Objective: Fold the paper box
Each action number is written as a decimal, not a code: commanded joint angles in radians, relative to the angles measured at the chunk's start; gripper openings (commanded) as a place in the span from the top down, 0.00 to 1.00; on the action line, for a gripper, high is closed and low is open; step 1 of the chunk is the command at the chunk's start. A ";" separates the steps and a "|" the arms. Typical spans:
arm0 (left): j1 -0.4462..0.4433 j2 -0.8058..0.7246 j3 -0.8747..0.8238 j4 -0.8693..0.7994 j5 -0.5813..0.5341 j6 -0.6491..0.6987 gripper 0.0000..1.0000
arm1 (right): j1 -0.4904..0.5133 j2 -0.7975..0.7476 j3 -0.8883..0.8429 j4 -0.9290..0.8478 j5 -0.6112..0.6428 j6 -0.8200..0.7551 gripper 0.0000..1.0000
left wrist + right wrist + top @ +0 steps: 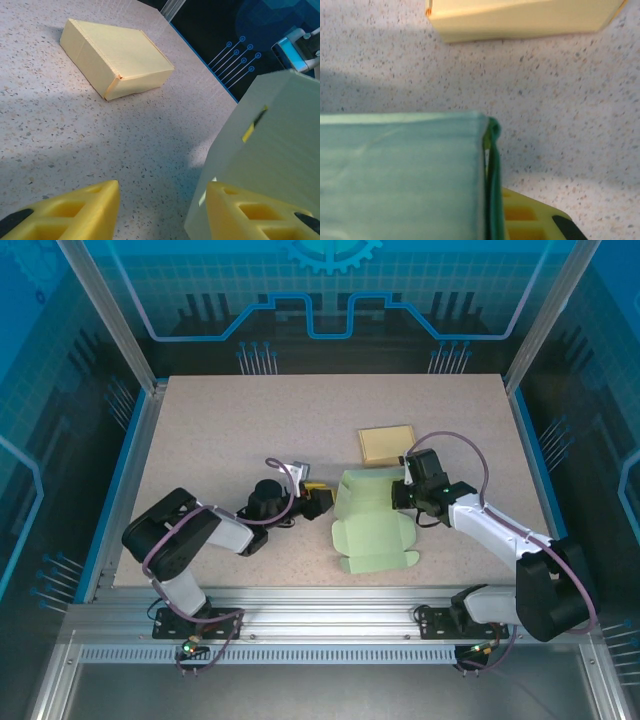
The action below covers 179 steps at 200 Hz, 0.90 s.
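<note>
**Box wall held up, second pincer lining up**

Green paper box [372,525] lies near the middle of the surface [230,420], partly raised, with its lower flaps flat toward the near edge. A finished yellow box [386,444] sits just behind it, apart. The right pincer [402,496] is at the box's right rear corner, pressed together on a thin upright panel. In the right wrist view the panel's edge runs just beside one yellow finger [530,220], so we judge the panel pinched rather than merely touched. The left pincer [162,210] stands spread, with bare surface between its fingers and nothing gripped. One fingertip [250,212] is close beside the pale left wall of the box; we cannot tell whether it touches.

We read the step as raising the left wall to meet the held one. To do it well, we would hold the right grip firm as an anchor, bring the left pincer squarely onto the wall's edge rather than its face, and fold in a slow arc about the wall's base. Too hard a push would likely slide or buckle the light sheet. We cannot tell whether the slit [255,125] in that wall must receive a tab.
</note>
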 commanded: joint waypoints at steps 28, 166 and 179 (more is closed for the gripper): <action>0.009 -0.053 -0.016 -0.060 -0.012 0.111 0.49 | 0.015 0.048 -0.004 0.113 0.090 -0.047 1.00; 0.005 -0.090 0.007 -0.151 0.080 0.367 0.39 | 0.017 0.150 -0.015 0.232 0.102 -0.093 1.00; 0.000 -0.087 0.022 -0.166 0.077 0.381 0.38 | 0.017 0.154 -0.020 0.243 0.103 -0.096 1.00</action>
